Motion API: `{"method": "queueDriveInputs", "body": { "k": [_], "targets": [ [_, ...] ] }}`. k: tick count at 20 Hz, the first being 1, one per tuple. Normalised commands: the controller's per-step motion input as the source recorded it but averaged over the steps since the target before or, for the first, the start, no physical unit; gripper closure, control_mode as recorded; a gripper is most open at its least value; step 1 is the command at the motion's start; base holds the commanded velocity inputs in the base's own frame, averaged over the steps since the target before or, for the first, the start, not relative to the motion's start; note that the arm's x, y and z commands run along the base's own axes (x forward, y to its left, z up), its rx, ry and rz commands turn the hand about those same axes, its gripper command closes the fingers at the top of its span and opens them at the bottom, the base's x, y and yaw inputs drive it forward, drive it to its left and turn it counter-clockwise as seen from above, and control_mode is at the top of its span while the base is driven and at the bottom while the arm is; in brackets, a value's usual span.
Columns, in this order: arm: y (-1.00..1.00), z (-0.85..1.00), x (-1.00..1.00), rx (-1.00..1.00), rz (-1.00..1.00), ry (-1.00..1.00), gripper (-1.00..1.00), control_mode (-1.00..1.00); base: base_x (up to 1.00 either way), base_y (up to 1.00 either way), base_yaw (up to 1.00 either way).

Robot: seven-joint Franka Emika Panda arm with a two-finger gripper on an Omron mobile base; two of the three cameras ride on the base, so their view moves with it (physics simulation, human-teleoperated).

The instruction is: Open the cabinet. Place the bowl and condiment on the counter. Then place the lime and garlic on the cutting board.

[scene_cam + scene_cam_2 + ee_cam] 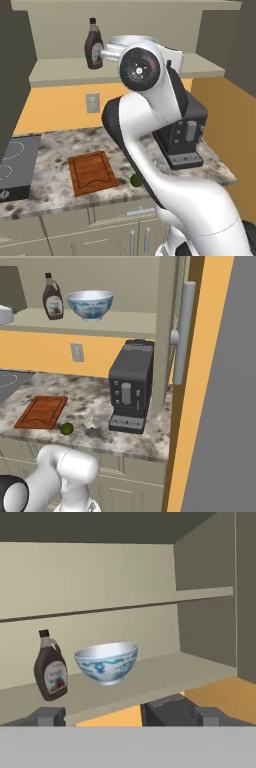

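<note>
Looking into the open cabinet (210, 632) from the hand view: gripper (127, 716) fully released, holding nothing, 2 fingertips low in view. Bowl (106, 662) sits on the lower shelf, condiment (50, 671) just left of it, apart. Lime (66, 429) and garlic (91, 422) wait on the counter (85, 393) near the cutting board (41, 411). Risk as I see it: reaching in off-centre clips the bottle and topples it.
</note>
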Motion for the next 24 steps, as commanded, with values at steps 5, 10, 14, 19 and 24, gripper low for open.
{"method": "queueDriveInputs", "body": {
  "k": [5,10,14,19,24],
  "targets": [
    [0.00,0.00,0.04,0.00,-0.07,0.11,-1.00,-1.00,0.00,0.00,0.00],
    [0.00,0.00,0.26,0.00,0.00,0.19,-1.00,-1.00,0.00,0.00,0.00],
    [0.01,-0.03,0.25,0.00,0.00,0.04,-1.00,-1.00,0.00,0.00,0.00],
    [0.14,-0.18,0.28,-0.04,0.01,0.00,-1.00,-1.00,0.00,0.00,0.00],
    [0.13,-0.19,0.26,-0.06,0.03,0.03,-1.00,-1.00,0.00,0.00,0.00]
  ]
}}
